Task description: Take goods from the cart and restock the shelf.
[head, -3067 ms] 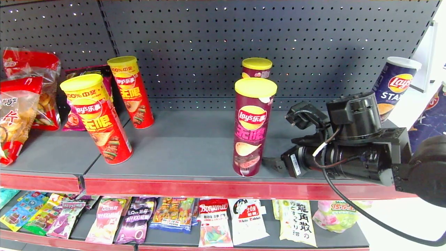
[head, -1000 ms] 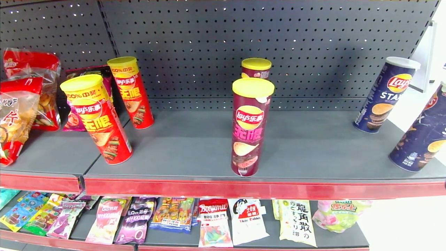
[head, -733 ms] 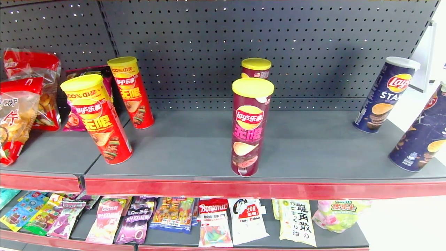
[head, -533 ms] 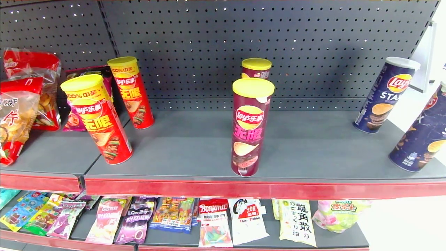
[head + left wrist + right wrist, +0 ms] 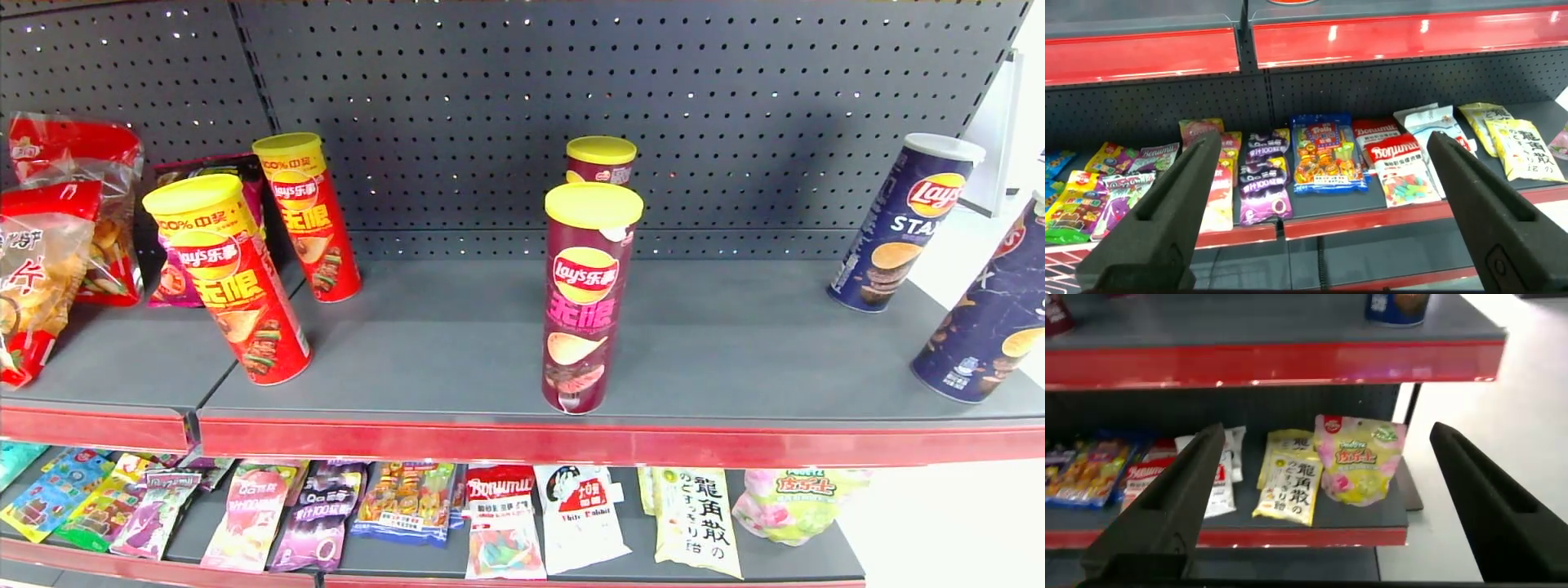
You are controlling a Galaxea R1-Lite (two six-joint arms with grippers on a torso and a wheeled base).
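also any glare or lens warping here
head view: warped at the sides, front red yellow-lidded chip can and rear dark blue chip can lean outward; left wrist view: white glare spots on the glossy red shelf edge; right wrist view: streaks on that edge too

On the upper shelf (image 5: 457, 343), snack bags (image 5: 49, 245) stand far left. Rightward come three pairs: left front can (image 5: 227, 278) before left rear can (image 5: 306, 216), middle front can (image 5: 586, 298) before middle rear can (image 5: 601, 159), right front can (image 5: 984, 318) before right rear can (image 5: 902, 222). The lower shelf (image 5: 780, 562) carries packets (image 5: 506, 523).
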